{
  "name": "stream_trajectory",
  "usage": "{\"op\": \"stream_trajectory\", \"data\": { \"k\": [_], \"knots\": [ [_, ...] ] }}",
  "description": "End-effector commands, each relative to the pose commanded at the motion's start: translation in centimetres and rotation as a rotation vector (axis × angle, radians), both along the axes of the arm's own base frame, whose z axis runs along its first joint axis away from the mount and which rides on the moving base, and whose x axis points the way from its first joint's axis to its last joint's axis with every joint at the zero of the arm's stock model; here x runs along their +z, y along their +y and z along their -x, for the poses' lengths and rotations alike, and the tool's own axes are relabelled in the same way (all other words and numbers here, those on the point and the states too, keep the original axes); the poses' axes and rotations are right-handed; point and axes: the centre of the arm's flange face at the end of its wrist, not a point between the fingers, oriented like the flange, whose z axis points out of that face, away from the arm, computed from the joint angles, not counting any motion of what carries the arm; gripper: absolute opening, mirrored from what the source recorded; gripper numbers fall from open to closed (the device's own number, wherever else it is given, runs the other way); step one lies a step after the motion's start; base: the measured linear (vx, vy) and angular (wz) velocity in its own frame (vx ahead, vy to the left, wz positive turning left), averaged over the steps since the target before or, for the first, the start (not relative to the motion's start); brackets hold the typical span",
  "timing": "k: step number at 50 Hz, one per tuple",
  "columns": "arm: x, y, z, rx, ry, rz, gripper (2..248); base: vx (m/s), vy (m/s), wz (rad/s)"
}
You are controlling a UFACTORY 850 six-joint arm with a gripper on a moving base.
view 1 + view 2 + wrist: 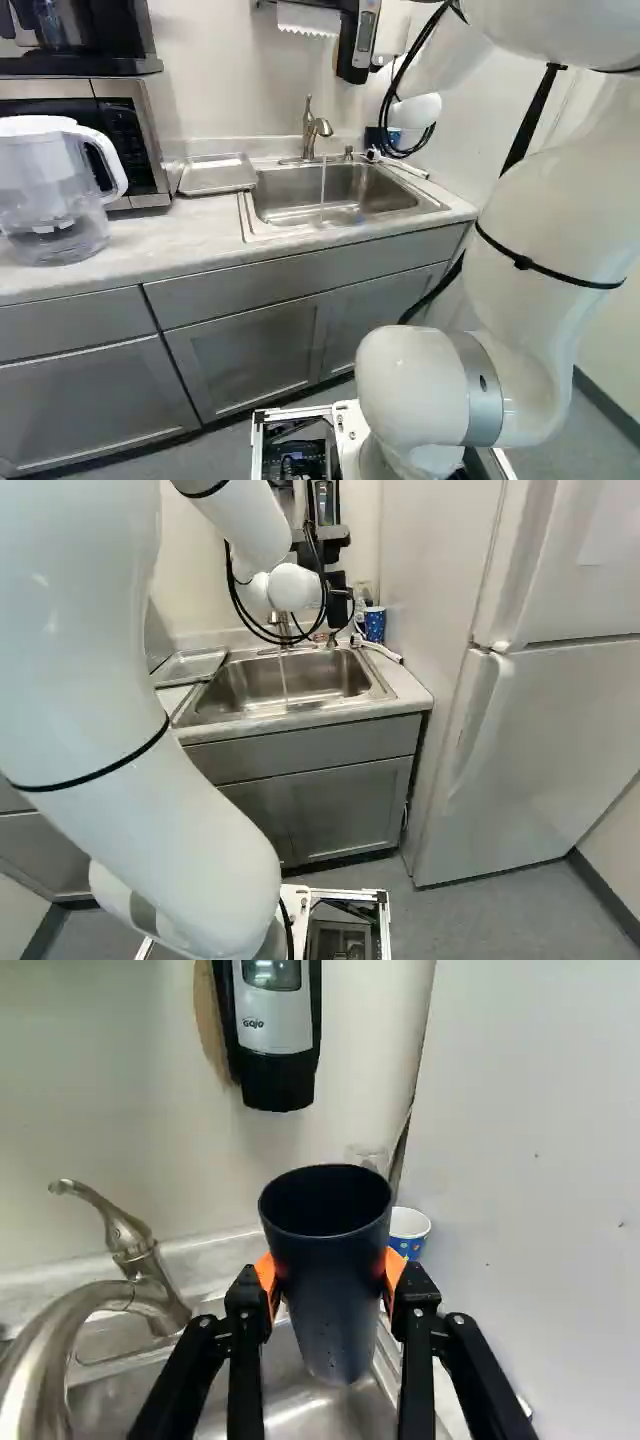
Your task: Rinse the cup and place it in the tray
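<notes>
The cup is dark blue-black, the cabinets grey, the small cup blue with pale spots.

Ahead of me, the tabletop carries a clear pitcher near its front edge, a microwave behind, the metal tray beside the inset sink, and a blue patterned cup by the back right corner.
</notes>
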Motion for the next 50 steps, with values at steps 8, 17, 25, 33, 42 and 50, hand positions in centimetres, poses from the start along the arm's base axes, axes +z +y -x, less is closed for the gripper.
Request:
{"op": "stream_trajectory", "data": {
  "k": [8, 17, 25, 33, 42, 50],
  "knots": [
    [-0.18, -0.11, -0.04, 0.021, 0.023, 0.024, 121, 0.0, 0.0, 0.0],
    [-0.38, -0.09, -0.04, 0.03, 0.041, -0.015, 121, 0.0, 0.0, 0.0],
    [-0.47, -0.01, -0.03, 0.042, 0.052, -0.009, 121, 0.0, 0.0, 0.0],
    [-0.47, -0.01, -0.03, 0.043, 0.052, -0.008, 121, 0.0, 0.0, 0.0],
    [-0.47, 0.2, 0.22, 0.046, 0.052, -0.008, 121, 0.0, 0.0, 0.0],
    [-0.97, 0.4, 0.34, 0.05, 0.061, -0.01, 121, 0.0, 0.0, 0.0]
  ]
}}
